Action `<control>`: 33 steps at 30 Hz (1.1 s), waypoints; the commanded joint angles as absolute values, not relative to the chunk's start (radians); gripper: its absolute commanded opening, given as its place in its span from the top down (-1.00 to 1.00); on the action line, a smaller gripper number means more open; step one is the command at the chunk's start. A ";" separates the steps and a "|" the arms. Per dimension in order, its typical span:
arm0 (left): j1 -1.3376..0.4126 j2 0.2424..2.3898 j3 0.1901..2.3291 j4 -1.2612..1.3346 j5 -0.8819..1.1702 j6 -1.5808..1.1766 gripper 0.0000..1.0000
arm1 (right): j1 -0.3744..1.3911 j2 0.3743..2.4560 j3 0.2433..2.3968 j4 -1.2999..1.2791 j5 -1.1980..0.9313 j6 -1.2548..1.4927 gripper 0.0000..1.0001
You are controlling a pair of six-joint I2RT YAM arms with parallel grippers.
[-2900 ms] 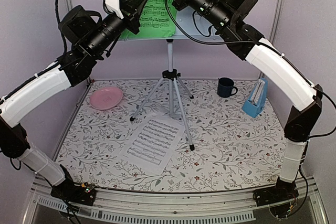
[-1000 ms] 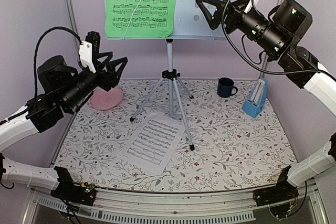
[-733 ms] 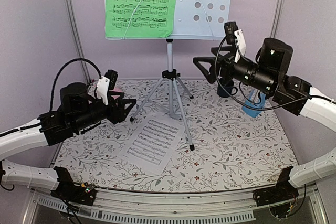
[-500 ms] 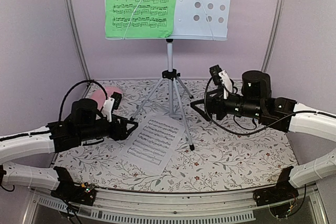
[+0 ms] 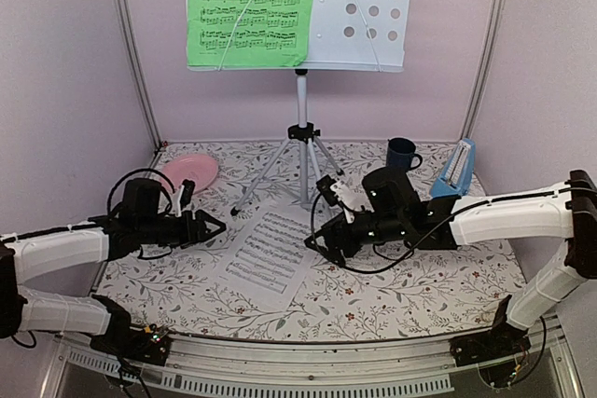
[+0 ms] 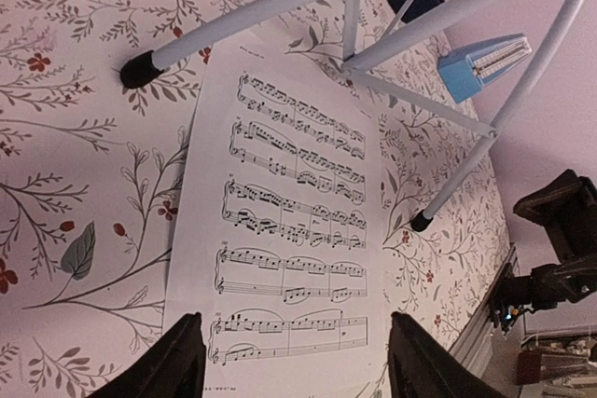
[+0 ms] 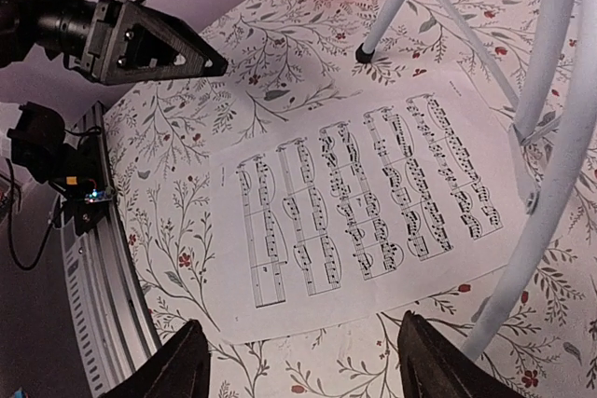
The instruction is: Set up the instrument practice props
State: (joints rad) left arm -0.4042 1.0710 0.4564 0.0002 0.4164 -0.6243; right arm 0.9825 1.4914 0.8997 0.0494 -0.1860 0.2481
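Two sets of fingers hang low over the bench (image 5: 420, 277), both spread wide and empty: left fingers (image 6: 177, 365) off the white sheet-music page's (image 5: 273, 251) left edge, right fingers (image 7: 182, 365) off its right. Tripod legs (image 5: 324, 202) of the music stand (image 5: 364, 53) straddle the page's far end. Green page (image 5: 247, 6) rests on the stand; metronome (image 5: 452, 177), mug (image 5: 402, 154) and pink plate (image 5: 191, 172) lie behind.

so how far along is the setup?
Done: green page on the music stand. In hand: left gripper and right gripper, both open, low either side of the white page lying on the table. Left: getting that page onto the stand; metronome sits untouched far right.
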 commanded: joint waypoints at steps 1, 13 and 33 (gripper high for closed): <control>-0.355 1.164 0.481 0.044 0.551 -0.601 -0.34 | 1.005 1.617 0.985 0.110 -0.212 0.249 -0.33; -0.264 1.450 0.604 0.099 0.657 -0.490 -0.22 | 1.023 1.891 1.188 0.037 -0.123 0.207 0.12; -0.252 1.735 0.651 0.218 0.717 -0.519 -0.01 | 1.030 2.133 1.350 -0.182 0.005 0.130 0.51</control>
